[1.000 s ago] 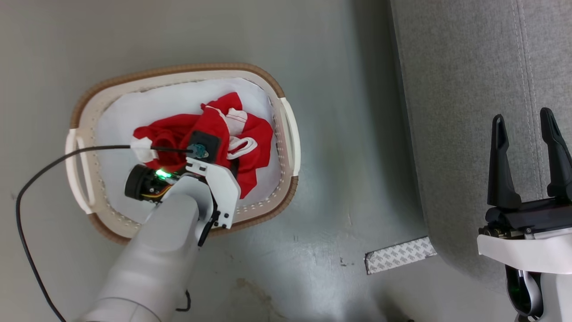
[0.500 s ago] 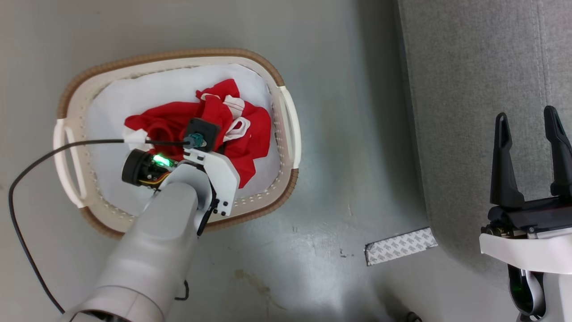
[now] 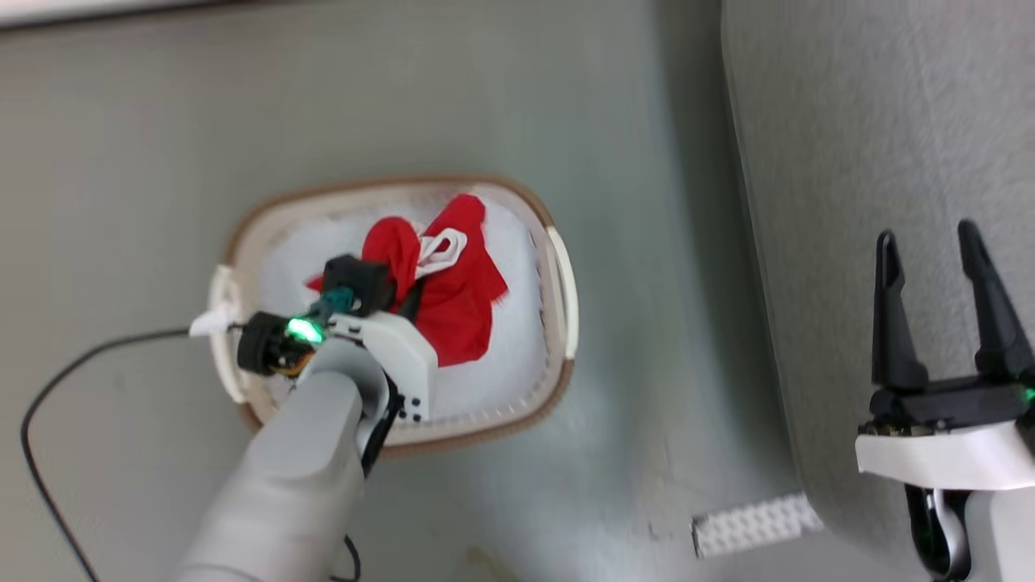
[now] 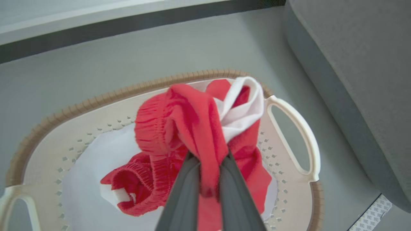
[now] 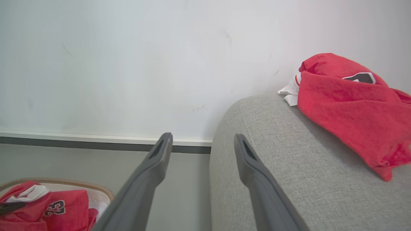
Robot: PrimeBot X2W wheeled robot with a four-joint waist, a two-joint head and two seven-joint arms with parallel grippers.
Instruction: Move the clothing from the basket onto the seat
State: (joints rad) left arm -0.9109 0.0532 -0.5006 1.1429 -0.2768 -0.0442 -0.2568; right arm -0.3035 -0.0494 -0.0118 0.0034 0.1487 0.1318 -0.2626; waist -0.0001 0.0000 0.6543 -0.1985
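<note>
The basket (image 3: 485, 432) stands on the floor left of the seat (image 3: 873, 121). My left gripper (image 4: 209, 166) is shut on a bunch of the red clothing (image 4: 189, 115), which hangs lifted over the basket's white liner (image 4: 86, 179). In the head view the left gripper (image 3: 407, 297) is mostly hidden under its wrist, with the clothing (image 3: 457, 299) gathered around it. My right gripper (image 3: 942, 307) stands open and empty over the seat's edge. In the right wrist view, the open right gripper (image 5: 203, 141) faces the wall, and another red garment (image 5: 346, 106) lies on the seat (image 5: 273, 160).
A black cable (image 3: 81, 364) runs from the left wrist across the floor. A patterned tape strip (image 3: 756, 524) lies on the floor by the seat's corner. A wall with a dark baseboard (image 4: 128, 22) stands beyond the basket.
The head camera has shifted, so the whole picture moved. The left gripper has risen with the clothing, which went from lying crumpled in the basket to a lifted bunch.
</note>
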